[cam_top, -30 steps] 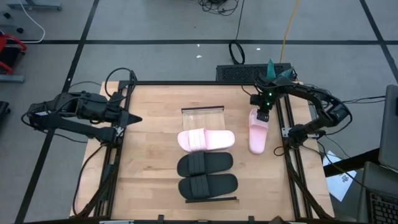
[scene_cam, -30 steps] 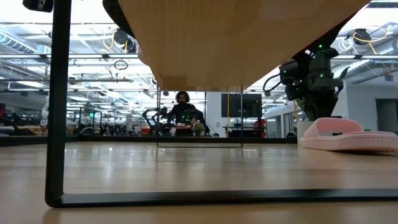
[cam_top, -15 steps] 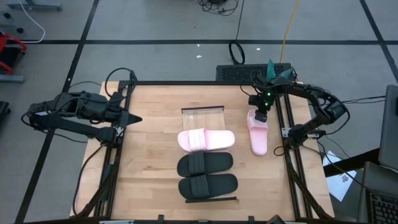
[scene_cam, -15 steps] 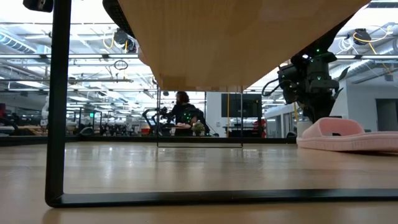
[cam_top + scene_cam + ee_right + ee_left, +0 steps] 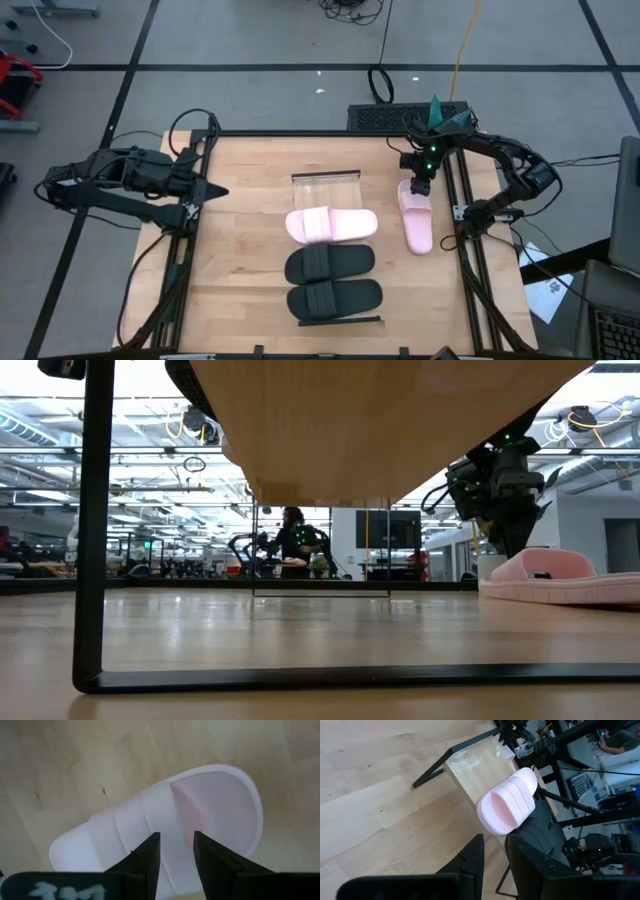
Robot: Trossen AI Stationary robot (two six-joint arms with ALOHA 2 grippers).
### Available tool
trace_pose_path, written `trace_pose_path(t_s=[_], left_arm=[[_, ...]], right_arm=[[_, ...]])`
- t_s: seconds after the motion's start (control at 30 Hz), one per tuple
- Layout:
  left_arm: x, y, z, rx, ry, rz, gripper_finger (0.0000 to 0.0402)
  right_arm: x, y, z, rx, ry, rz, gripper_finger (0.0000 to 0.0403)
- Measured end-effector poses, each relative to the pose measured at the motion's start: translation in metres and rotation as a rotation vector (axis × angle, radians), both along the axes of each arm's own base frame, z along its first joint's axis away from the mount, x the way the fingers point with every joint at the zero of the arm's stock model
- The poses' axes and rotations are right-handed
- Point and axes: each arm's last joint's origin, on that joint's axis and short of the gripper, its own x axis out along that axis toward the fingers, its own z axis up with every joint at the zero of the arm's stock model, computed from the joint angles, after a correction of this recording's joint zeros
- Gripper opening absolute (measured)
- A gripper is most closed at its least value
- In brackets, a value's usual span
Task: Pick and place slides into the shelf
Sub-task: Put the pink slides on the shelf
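Observation:
A pale pink slide point(image 5: 417, 218) lies on the table near its right edge, with my right gripper point(image 5: 420, 187) shut on its far part and pointing steeply down. The shelf point(image 5: 325, 190) stands in the table's middle. It carries the other pink slide point(image 5: 331, 225) and, nearer, two black slides point(image 5: 330, 263) point(image 5: 335, 298), all lying crosswise, soles down. My left gripper point(image 5: 213, 190) hangs above the table's left part, its fingers a narrow gap apart with nothing between them point(image 5: 494, 865). My right gripper holds the pink slide by its strap, at the strap's edge point(image 5: 171, 815) beside the foot opening. One finger point(image 5: 147, 857) is over the strap's ridged top and the other point(image 5: 212, 857) over the opening. The fingers come from above, slanting. The slide's sole lies on the table point(image 5: 560, 595).
The table's right rail point(image 5: 462, 215) runs close beside the held slide. Bare wood lies between the shelf and that slide, and on the table's left part. In the low view the shelf's plank point(image 5: 380, 420) and dark frame leg point(image 5: 92, 520) stand close by.
My right gripper has tipped and turned a little while staying over the same spot. The pink slide in it has turned about on the table: its near end has swung toward the right edge, while its far end has stayed under the gripper.

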Motion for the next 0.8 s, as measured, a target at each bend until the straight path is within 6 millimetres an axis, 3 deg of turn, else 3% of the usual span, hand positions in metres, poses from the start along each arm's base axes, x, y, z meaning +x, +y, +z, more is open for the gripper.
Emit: trace_pose_path(t_s=[0.8], left_arm=[[-0.0001,0.0,0.0,-0.006,-0.001,0.003,0.0083]], right_arm=[[0.007,-0.002,-0.0069,-0.002,-0.012,0.038,0.0109]])
